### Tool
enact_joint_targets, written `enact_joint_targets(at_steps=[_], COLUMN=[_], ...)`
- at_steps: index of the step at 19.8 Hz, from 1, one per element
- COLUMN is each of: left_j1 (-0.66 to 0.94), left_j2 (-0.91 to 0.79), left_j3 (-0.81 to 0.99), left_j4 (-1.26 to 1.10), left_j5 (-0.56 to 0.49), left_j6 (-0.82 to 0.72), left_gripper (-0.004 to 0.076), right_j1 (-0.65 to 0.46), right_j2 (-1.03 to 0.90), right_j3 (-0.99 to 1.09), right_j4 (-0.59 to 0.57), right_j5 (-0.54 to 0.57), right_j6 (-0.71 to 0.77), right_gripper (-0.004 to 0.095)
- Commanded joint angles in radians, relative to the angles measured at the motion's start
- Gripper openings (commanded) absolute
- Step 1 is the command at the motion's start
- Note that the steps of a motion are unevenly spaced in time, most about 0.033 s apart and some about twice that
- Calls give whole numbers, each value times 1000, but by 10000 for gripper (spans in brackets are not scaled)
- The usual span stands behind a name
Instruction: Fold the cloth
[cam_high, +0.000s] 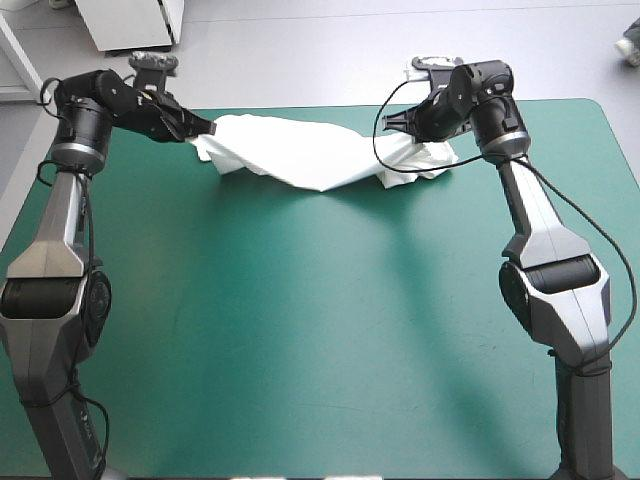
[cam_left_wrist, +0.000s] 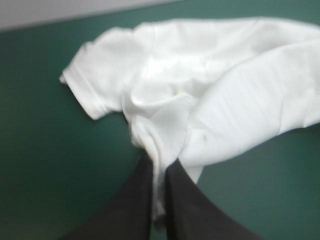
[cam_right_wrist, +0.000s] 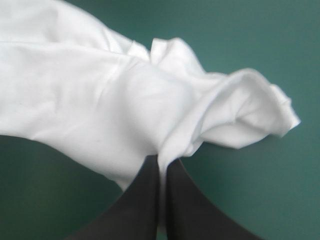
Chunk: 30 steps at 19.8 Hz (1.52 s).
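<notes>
The left claw (cam_high: 203, 128) and right claw (cam_high: 393, 124) each pinch the T-shirt (cam_high: 300, 155), slung twisted between them over the desk's (cam_high: 320, 320) far side (spreading stage, I judge). Next it needs pulling taut and laying flat.

Table w/ teal-green cover (cam_high: 300, 330), pale grey floor (cam_high: 300, 50) beyond far edge, white cabinet (cam_high: 125, 25) far-left corner, soft overhead light

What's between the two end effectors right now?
Only the white T-shirt, a twisted band running from the left end effector to the right end effector, each shut on it; the high view shows this.
</notes>
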Motion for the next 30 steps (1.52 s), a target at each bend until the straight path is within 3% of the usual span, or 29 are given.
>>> enact_joint_targets(at_steps=[1,5,10,13,16,18,24,26,27,28,29,30], left_j1=[-2,-2,-4,-4,-4,-4,-35,-35,-35,-35,-35,-35], left_j2=[-80,-194,-450,-578,-728,-805,-900,-900,-900,-900,-900,-900], left_j3=[80,287,619,813,1080,1200,1295,1295,1295,1295,1295,1295], left_j4=[8,7,34,57,112,162,161,161,143,132,114,114], left_j5=[-14,22,100,159,159,159,159,159,159,157,152,144], left_j6=[-1,3,-6,-13,-59,-99,-101,-92,-91,-91,-91,-86], left_gripper=[-9,-9,-9,-9,-9,-9,-3,67,167,215,344,393], right_j1=[34,45,45,45,45,45,45,45,45,45,45,45], right_j2=[-166,-403,-714,-854,-1021,-1091,-1113,-1113,-1113,-1113,-1113,-1113], right_j3=[136,497,1002,1233,1492,1602,1708,1708,1708,1708,1708,1708], right_j4=[-76,-165,-167,-156,-43,25,12,10,15,16,25,27], right_j5=[-29,-29,-29,-29,-29,-29,-29,-34,-57,-73,-127,-148], right_j6=[-16,-19,-30,-27,-46,-66,-114,-120,-120,-120,-120,-120], right_gripper=[-15,-15,-15,-15,-15,-15,-11,135,345,440,657,725])
